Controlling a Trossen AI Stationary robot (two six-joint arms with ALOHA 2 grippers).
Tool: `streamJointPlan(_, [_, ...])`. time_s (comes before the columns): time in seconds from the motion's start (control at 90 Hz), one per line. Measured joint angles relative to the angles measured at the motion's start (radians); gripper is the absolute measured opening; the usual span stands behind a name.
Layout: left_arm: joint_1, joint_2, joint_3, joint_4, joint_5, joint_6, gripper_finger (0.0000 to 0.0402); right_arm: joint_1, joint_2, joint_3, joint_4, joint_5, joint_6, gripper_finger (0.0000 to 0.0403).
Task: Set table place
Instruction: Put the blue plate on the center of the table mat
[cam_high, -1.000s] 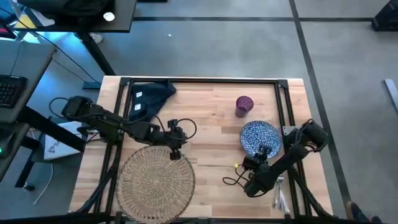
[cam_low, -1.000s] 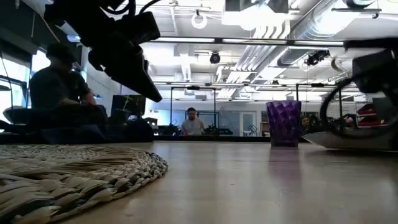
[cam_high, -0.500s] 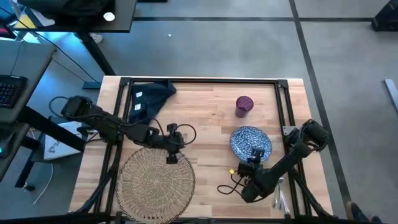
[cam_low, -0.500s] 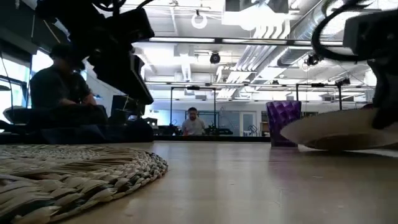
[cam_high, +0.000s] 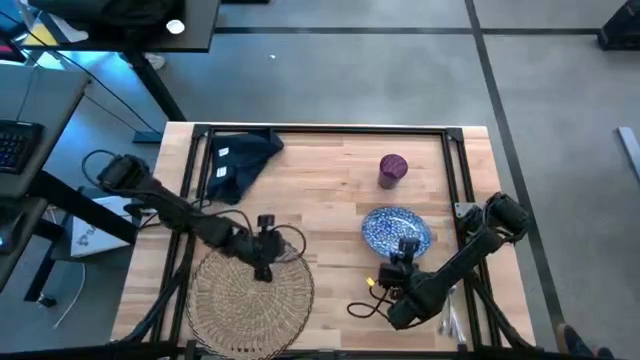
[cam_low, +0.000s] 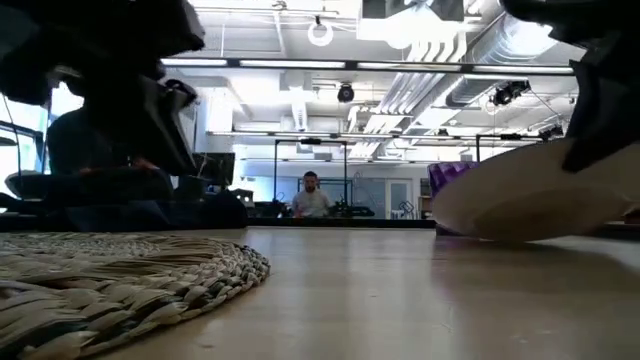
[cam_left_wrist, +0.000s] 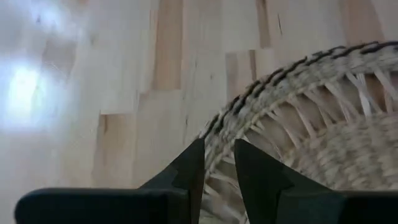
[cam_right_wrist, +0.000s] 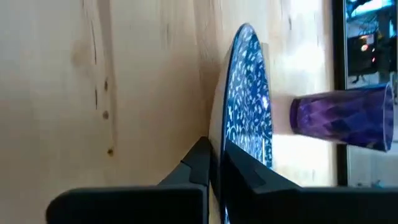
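At the near edge of the butcher-block table (cam_high: 330, 195), the round woven mat (cam_high: 250, 290) lies flat, and the left gripper (cam_high: 263, 265) sits at its far rim, its two dark fingers (cam_left_wrist: 186, 171) drawn close together above the braided border with only a thin gap between them. To the right, silver cutlery (cam_high: 448, 318) rests at the table's near right corner, partly hidden by the right arm. Just beyond, the right gripper (cam_high: 404, 250) has its fingers (cam_right_wrist: 202, 163) clamped on the near rim of the blue-white speckled plate (cam_high: 396, 228), one finger on each face of the edge. The low view shows the plate (cam_low: 525, 200) tilted, its pale underside lifted off the wood on the gripped side. Farther back stands the small purple cup (cam_high: 392, 168), upright and near the plate but apart from it. At the far left corner the dark navy napkin (cam_high: 240, 160) lies crumpled against the black rail. Beyond the table, a seated person (cam_low: 100, 160) and another farther off (cam_low: 310, 195) appear in the room.
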Motion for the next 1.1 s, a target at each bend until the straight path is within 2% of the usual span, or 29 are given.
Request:
streamJointPlan(0.444, [-0.069,0.000,0.003,-0.035,-0.016,-0.087,0.0069,-0.015,0.000,0.000,0.021,0.070,-0.102,0.0000])
streamJointPlan(0.733, [-0.083,-0.001,0.140,-0.217,-0.044,-0.088,0.0069,-0.050,0.000,0.000,0.082,0.117,-0.215,0.0000])
streamJointPlan(0.956, [-0.133,-0.001,0.125,-0.232,0.090,-0.190,0.0069,-0.067,0.000,0.000,0.129,0.160,-0.303,0.0000])
streamJointPlan(1.1, [-0.159,0.002,0.066,-0.140,0.107,-0.242,0.0069,-0.076,0.000,0.001,0.187,0.191,-0.369,0.0000])
